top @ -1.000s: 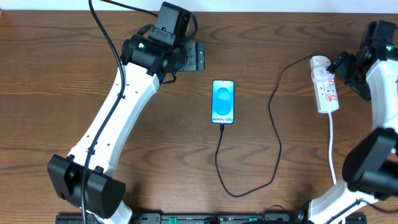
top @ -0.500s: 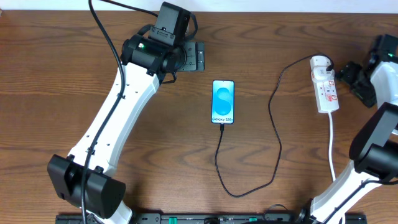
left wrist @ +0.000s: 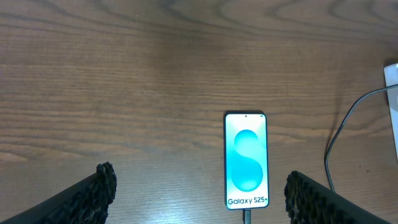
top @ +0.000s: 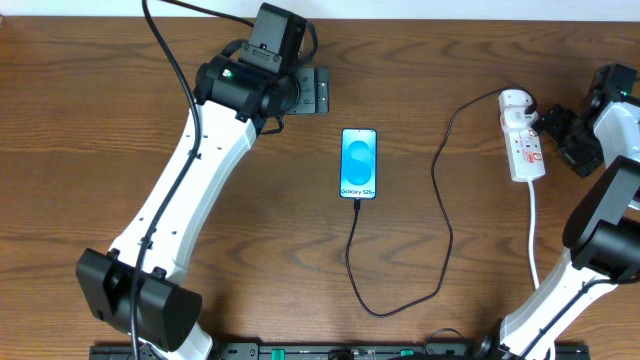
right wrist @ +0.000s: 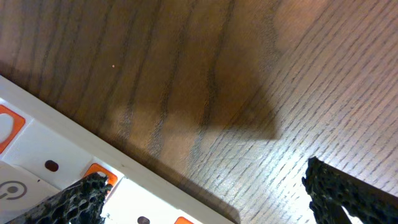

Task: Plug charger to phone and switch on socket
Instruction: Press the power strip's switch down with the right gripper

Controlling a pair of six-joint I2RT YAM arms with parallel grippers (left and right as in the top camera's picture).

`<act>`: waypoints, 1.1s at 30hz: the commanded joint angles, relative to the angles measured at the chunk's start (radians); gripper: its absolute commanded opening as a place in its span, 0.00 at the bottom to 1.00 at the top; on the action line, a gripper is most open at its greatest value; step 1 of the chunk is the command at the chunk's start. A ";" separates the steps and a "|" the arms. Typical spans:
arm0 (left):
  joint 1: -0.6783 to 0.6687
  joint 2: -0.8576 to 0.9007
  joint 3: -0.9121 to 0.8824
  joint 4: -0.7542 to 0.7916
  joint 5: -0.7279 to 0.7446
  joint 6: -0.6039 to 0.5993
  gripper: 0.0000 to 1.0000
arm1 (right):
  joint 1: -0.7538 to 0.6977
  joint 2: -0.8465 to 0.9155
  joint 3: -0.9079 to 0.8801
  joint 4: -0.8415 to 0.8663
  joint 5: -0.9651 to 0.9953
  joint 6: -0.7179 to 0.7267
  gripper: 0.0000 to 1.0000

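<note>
The phone lies screen-up mid-surface. The charger meets its near end and loops right to the far end of the socket, which lies far right. The left end effector hovers wide open and empty, far-left of the phone. The right end effector gapes empty just beside the socket.

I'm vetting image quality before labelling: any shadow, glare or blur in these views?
Overhead: evenly lit, sharp, phone screen bright but not washed out. Left wrist: sharp, screen text legible. Right wrist: a dark shadow on the table beside the power strip.
</note>
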 commanded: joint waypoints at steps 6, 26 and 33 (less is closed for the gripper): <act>-0.001 0.007 0.002 -0.002 -0.013 0.010 0.88 | 0.003 0.032 0.015 0.003 -0.073 0.031 0.99; -0.001 0.007 0.002 -0.002 -0.013 0.010 0.89 | 0.003 0.059 0.008 -0.017 -0.089 0.030 0.99; -0.001 0.007 0.002 -0.002 -0.013 0.010 0.89 | 0.008 0.059 0.008 -0.039 -0.089 0.029 0.99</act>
